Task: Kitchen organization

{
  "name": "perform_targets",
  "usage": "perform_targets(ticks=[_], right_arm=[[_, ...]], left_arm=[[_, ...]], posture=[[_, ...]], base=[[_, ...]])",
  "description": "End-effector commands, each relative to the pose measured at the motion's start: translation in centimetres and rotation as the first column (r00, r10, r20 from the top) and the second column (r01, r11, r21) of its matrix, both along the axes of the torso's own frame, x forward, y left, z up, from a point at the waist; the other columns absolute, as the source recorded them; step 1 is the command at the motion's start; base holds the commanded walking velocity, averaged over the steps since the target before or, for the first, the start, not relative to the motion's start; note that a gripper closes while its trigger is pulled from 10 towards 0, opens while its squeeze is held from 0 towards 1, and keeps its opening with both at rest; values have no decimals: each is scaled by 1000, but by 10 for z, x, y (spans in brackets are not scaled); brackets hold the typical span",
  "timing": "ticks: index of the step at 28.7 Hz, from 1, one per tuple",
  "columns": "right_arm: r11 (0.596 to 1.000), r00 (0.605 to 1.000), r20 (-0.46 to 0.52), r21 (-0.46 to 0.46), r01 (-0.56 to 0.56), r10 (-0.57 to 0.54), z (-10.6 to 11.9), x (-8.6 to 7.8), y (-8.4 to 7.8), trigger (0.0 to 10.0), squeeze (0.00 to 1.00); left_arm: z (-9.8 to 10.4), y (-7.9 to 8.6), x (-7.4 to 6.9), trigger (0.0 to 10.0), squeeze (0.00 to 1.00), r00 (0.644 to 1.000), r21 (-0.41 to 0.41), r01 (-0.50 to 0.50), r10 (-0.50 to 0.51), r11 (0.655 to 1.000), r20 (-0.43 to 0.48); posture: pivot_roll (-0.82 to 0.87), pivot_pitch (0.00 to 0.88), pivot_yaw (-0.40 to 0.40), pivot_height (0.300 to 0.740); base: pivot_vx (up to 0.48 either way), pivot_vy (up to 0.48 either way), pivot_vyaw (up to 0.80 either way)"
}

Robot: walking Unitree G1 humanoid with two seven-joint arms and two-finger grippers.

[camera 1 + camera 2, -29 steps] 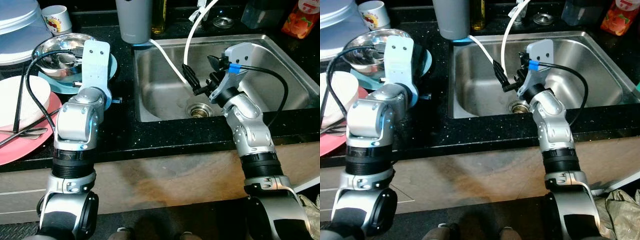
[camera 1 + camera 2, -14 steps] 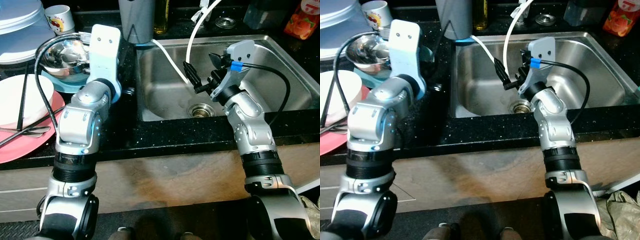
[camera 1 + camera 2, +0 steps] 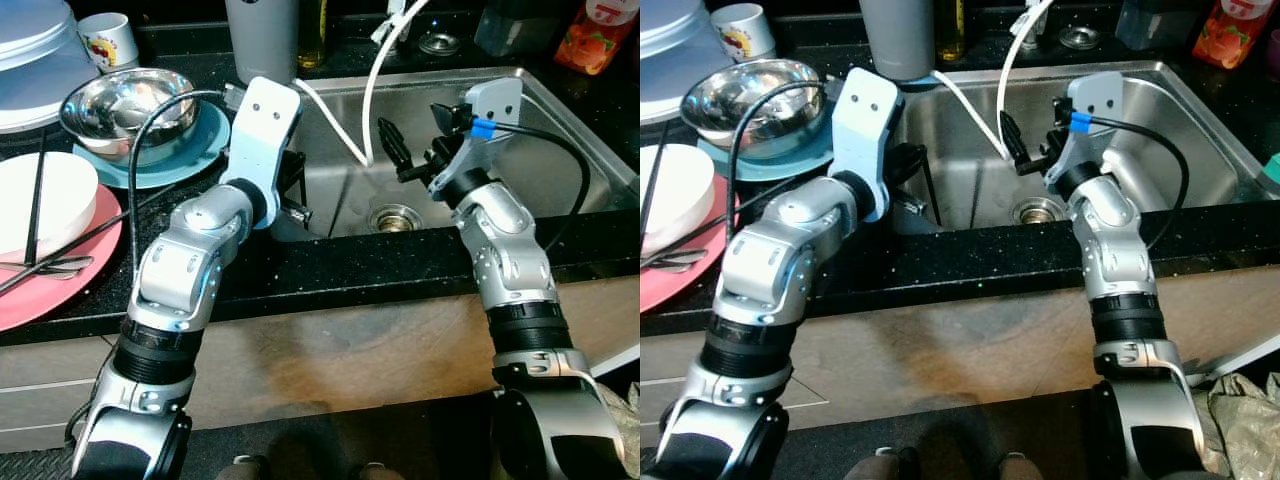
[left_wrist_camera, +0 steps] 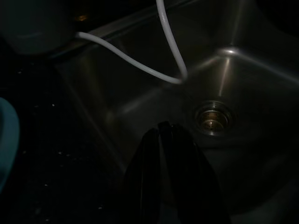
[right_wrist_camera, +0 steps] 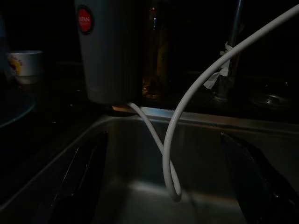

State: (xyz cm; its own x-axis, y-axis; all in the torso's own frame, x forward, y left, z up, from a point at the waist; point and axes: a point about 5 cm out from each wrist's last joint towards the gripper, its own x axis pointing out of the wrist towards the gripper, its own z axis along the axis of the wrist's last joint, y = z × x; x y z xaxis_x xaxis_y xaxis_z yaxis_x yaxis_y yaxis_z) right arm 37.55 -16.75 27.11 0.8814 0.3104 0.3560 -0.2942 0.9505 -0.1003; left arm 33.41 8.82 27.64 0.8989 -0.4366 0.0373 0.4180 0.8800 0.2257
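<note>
The black counter runs the whole width, with the steel sink set into it on the robot's right half and the dishes stacked to its left: a pink plate carrying a white bowl, then a teal plate with a steel mixing bowl on it, and a grey tumbler at the sink's back corner. A white hose loops down from the tap area into the basin, dipping just above the drain.

The relation that matters: the hose hangs directly ahead of the right gripper, which hovers over the basin and faces the loop, so the right arm is plainly the nearer one. The hose's long run is roughly upright there, crossing the line of the fingers. The right fingers are spread wide either side of the loop and touch nothing (nothing is grasped).

The left gripper reaches over the sink's left rim, pointing toward the drain; its fingers look pressed together on a thin black stick
</note>
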Motion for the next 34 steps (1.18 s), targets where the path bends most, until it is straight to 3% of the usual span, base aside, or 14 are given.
perform_targets(ticks=[1,10,11,12,13,17,18,22,24,25,34], right_arm=[[999,999,-15,2,37,-37,-2,0,-7,10000,0],[998,997,-38,3,60,-59,-7,0,-8,10000,0],[998,998,-40,2,58,-58,-7,0,-8,10000,0],[998,998,-40,2,58,-58,-7,0,-8,10000,0],[998,998,-41,2,57,-57,-8,0,-7,10000,0],[998,998,-40,3,55,-55,-7,0,-5,10000,0],[998,998,-39,4,55,-55,-7,0,-5,10000,0],[998,998,-36,5,56,-56,-6,0,-5,10000,0],[998,998,-34,5,56,-56,-5,0,-5,10000,0],[998,998,-34,5,56,-56,-5,0,-5,10000,0],[999,998,-25,9,54,-53,-4,-1,-4,10000,0]], left_arm=[[-11,0,2,0,0,1000,36,1,0,999,-26],[-30,2,0,0,0,991,52,27,-20,998,-132],[-32,3,0,5098,0,989,63,22,-13,998,-145],[-32,3,0,5098,0,989,63,22,-13,998,-145],[-34,3,0,10000,0,986,64,18,-7,998,-164],[-35,4,2,10000,0,984,45,17,-9,999,-180],[-34,4,3,10000,1000,983,35,20,-13,999,-183],[-31,3,3,10000,1000,983,8,36,-34,999,-182],[-25,4,5,10000,1000,991,25,10,-7,1000,-134],[-21,4,5,10000,0,995,24,-7,10,1000,-98],[-5,6,4,10000,0,1000,-55,-26,26,998,-10]], posture=[[2,174,25,740],[8,172,23,740],[8,172,23,740],[8,172,23,740],[8,172,23,740],[7,163,23,740],[7,163,23,740],[5,160,24,740],[5,160,24,740],[5,157,23,740],[7,153,21,740]], base=[[0,0,0],[0,0,0],[0,0,0],[0,0,0],[0,0,0],[0,0,0],[0,0,0],[0,0,0],[0,0,0],[0,0,0],[0,0,0]])
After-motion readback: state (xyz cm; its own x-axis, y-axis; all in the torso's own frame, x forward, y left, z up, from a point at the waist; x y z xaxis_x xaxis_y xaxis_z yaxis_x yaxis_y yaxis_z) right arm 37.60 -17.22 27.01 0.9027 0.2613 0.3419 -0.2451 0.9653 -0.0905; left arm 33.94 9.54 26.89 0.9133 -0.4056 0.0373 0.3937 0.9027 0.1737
